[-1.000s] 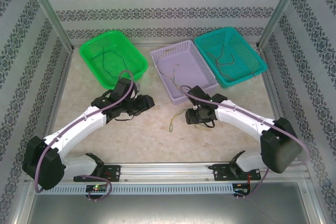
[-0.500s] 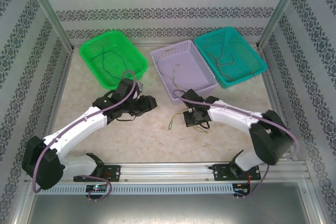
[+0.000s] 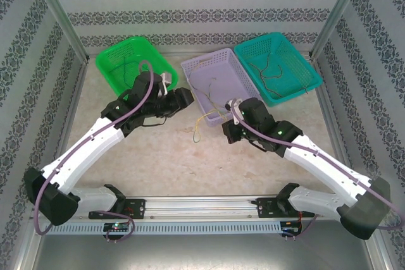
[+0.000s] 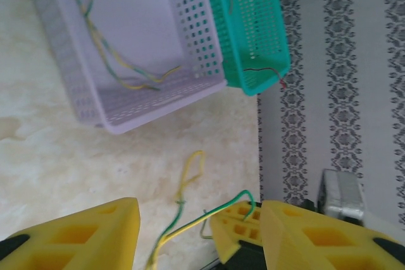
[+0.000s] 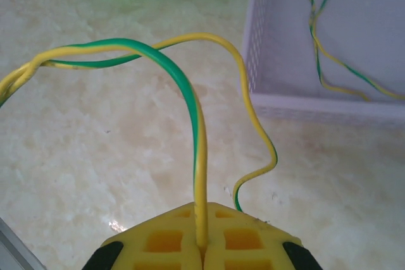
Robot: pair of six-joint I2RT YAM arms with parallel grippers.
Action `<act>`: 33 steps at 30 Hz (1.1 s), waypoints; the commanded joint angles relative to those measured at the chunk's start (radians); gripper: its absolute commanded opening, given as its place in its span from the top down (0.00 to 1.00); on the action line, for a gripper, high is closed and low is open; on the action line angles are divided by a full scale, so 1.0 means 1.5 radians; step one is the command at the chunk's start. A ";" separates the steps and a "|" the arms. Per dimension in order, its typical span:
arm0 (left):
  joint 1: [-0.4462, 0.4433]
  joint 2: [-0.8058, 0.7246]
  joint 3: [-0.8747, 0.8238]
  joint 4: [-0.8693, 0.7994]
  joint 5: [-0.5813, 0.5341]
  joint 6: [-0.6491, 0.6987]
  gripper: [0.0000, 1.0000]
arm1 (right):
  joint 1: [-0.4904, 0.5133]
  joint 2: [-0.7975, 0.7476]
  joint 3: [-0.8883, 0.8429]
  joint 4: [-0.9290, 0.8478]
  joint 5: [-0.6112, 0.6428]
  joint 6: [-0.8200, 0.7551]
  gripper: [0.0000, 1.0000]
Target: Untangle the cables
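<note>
- One cable (image 5: 199, 169) is newly clamped in the right gripper (image 5: 201, 245) and partly lifted near the lilac basket (image 5: 255, 49).
- Left gripper (image 4: 199, 237) is held apart, empty.
- Pulling free is judged possible next.

Right end effector (image 5: 201, 248) clamped cable (image 5: 198, 150) (now lifted).

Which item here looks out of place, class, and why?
A red cable droops over the teal basket's corner instead of lying inside. A yellow-green cable, pinched in the right gripper, loops over the table.
</note>
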 commanded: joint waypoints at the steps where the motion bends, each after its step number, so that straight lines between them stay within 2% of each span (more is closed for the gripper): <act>1: 0.006 0.052 0.033 -0.066 0.072 0.048 0.48 | -0.008 0.011 0.031 0.027 -0.068 -0.061 1.00; 7: 0.008 0.087 0.028 -0.101 0.087 0.082 0.48 | -0.010 0.010 0.033 0.025 -0.109 -0.074 1.00; 11: 0.008 0.111 0.014 -0.062 0.134 0.080 0.49 | 0.000 0.006 0.029 0.024 -0.128 -0.084 1.00; 20: 0.013 0.163 0.026 -0.060 0.221 0.138 0.55 | 0.008 0.003 0.023 0.018 -0.159 -0.108 1.00; 23: 0.016 0.168 0.024 -0.068 0.223 0.150 0.62 | 0.007 0.005 0.024 0.018 -0.165 -0.108 1.00; 29: 0.026 0.142 0.022 -0.043 0.190 0.135 0.99 | 0.007 0.006 0.019 0.012 -0.176 -0.103 1.00; 33: 0.035 0.124 0.038 -0.041 0.174 0.127 1.00 | 0.006 0.013 0.015 0.006 -0.197 -0.094 1.00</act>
